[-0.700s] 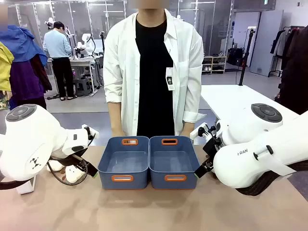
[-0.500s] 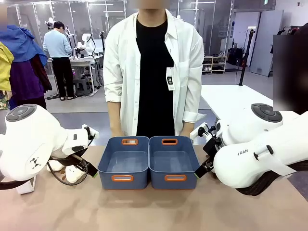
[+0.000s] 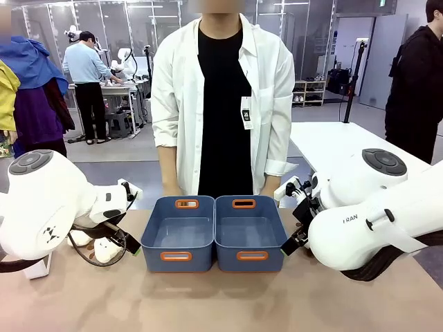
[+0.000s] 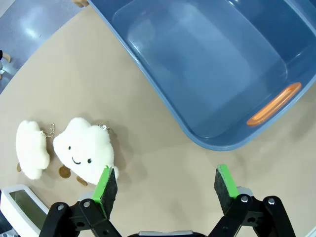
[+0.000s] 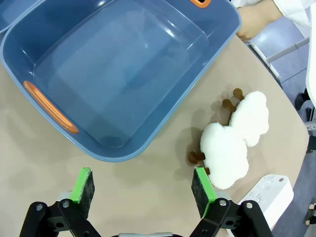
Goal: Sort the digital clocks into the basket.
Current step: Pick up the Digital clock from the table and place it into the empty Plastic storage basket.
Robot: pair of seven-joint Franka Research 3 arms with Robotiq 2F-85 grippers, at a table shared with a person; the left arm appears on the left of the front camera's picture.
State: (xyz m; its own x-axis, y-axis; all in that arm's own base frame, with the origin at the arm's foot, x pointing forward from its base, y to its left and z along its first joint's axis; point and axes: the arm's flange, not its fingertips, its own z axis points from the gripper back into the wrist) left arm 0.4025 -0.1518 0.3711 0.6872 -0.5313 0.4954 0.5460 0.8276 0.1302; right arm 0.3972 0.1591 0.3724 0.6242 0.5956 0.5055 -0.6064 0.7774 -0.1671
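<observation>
I have my left pincer (image 4: 164,173) released, its green pads spread wide over a bare patch of the tabletop (image 4: 148,143) at the bottom of the left wrist view. Just beyond it, filling the upper right of that view, sits the left basket (image 4: 207,74), slate-blue with an orange handle slot at its near end and a bare floor. One digital clock (image 4: 22,210) lies in the lower left corner, partly cut off by the frame edge, pale screen up, on the tabletop and outside the basket. Above it are two cream plush toys: a smiling cloud (image 4: 84,150) close to the tip of one pad, and a smaller one (image 4: 32,148) beside it toward the left edge. My right pincer (image 5: 142,174) is released too, pads wide apart above the tabletop at the bottom of the right wrist view. The right basket (image 5: 123,74) takes up the upper left there, its floor also bare. The second digital clock (image 5: 269,195) lies in the lower right corner, on the tabletop, well outside the basket. Between it and the basket wall lie two more plush toys (image 5: 224,155), touching each other. In the front view the two baskets stand side by side at centre, walls touching, with my arms coming in low from either edge of the frame. A person (image 3: 221,97) in a white coat stands right behind the baskets, one hand (image 5: 256,22) showing at the top right of the right wrist view.
</observation>
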